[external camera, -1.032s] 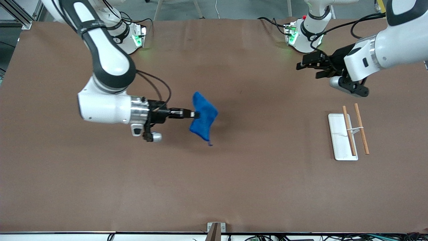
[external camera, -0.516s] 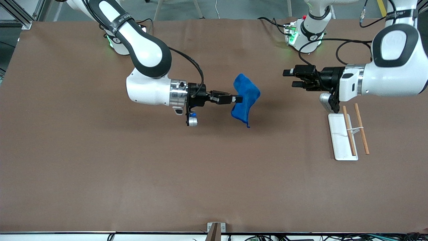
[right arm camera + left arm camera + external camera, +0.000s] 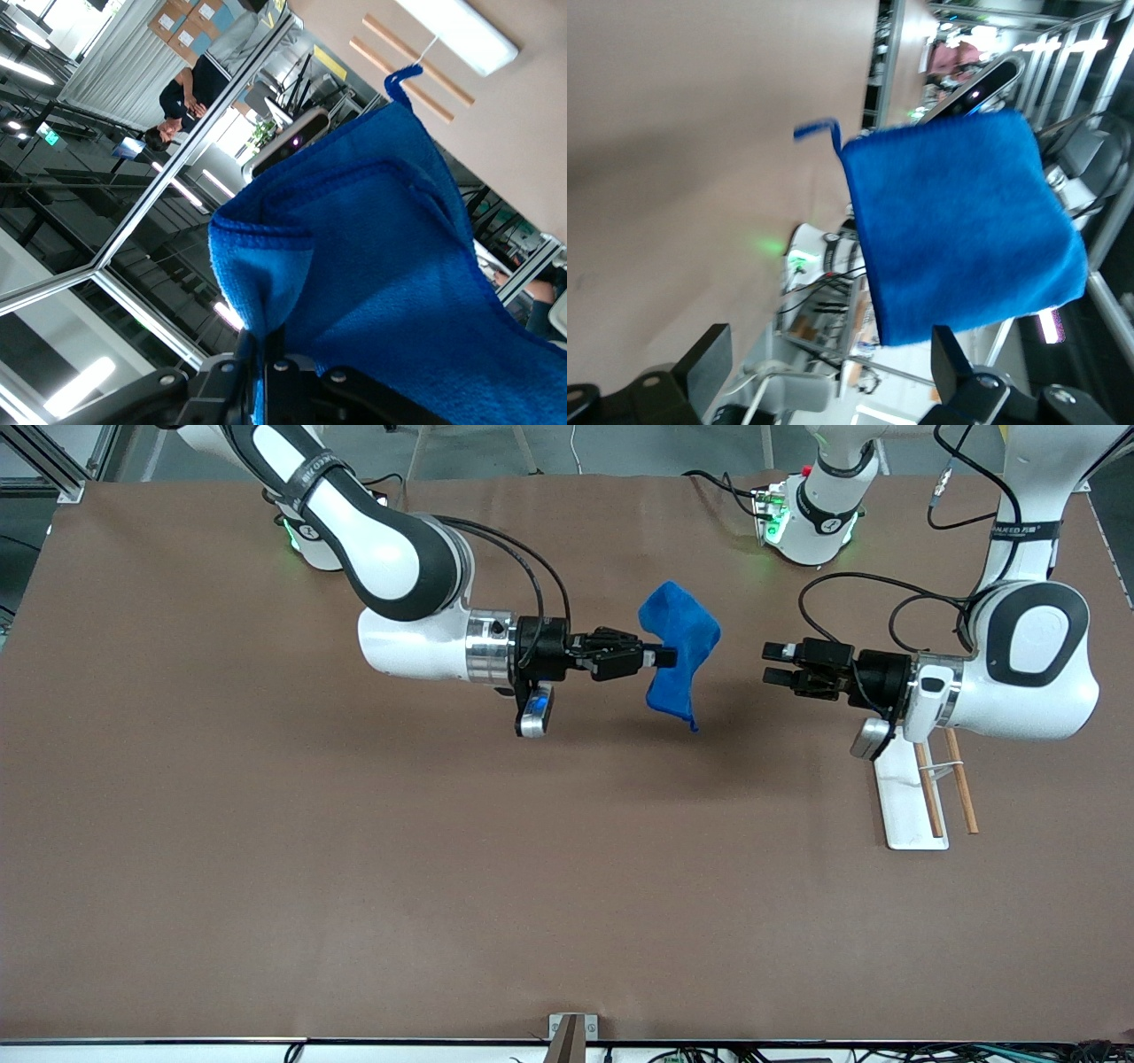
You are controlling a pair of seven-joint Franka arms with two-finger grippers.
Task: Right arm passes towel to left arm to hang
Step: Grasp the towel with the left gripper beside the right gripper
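My right hand (image 3: 666, 658), level over the middle of the desk (image 3: 266, 868), has its fingers pressed together on the edge of the blue towel (image 3: 680, 648). The cloth is up in the air, clear of the desk, its long axis running from about eleven o'clock down to five o'clock in the front view, with the small corner loop (image 3: 692, 728) at the low end. My left hand (image 3: 772, 665) hovers level at three o'clock from the towel, near it but not touching, its fingers spread and pointed straight at the cloth. A strip of bare desk shows between the two in the front view. In the left wrist view the towel (image 3: 961, 232) hangs flat and broad ahead of that hand's two fingertips (image 3: 709, 354), the loop (image 3: 819, 131) sticking out from one corner. In the right wrist view the cloth (image 3: 372, 292) bunches where my right hand (image 3: 275, 367) pinches it, and the wooden rods of the hanging rack (image 3: 399, 49) show past it. That rack (image 3: 908, 802), a white base with two wooden rods (image 3: 961, 793), sits on the desk toward the left arm's end, under my left wrist. As I judge it, the handover is not yet made: my left hand is the nearer free one, and needs to travel toward nine o'clock until the free edge sits between its fingers
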